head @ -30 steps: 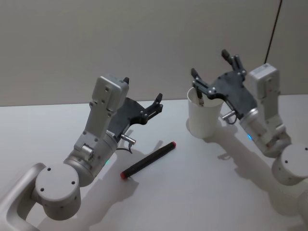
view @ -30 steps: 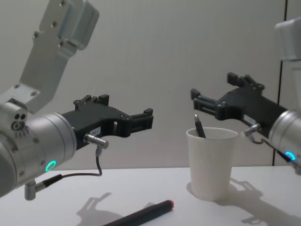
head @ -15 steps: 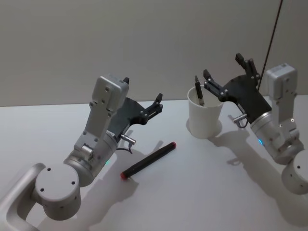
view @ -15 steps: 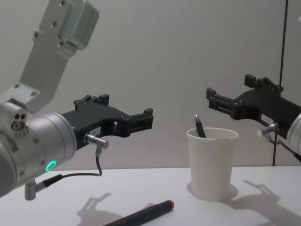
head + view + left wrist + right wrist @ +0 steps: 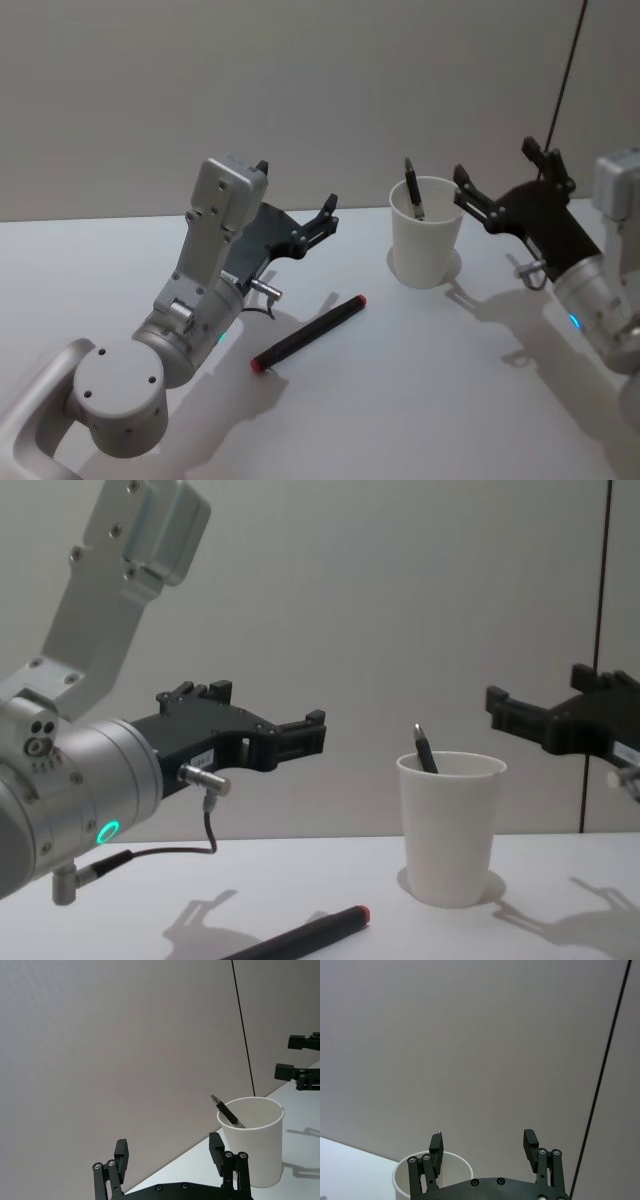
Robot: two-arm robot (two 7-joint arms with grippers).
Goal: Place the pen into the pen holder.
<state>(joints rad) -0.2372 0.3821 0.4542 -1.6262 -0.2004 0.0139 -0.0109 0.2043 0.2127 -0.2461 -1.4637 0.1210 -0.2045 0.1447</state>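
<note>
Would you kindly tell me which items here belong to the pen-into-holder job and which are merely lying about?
Job: plain white paper cup; slim dark pen standing inside it; open right gripper beside the cup.
Lying about: black marker with red end, flat on the white table; open left gripper, hovering idle.

Light: moderate and even, from above – no glare on the white table [image 5: 400, 400]. Shadows: soft-edged and doubled – right of the paper cup [image 5: 425, 245], beside the black marker [image 5: 308, 333], under the right gripper [image 5: 497, 165]. Wall [image 5: 300, 80]: flat grey.
</note>
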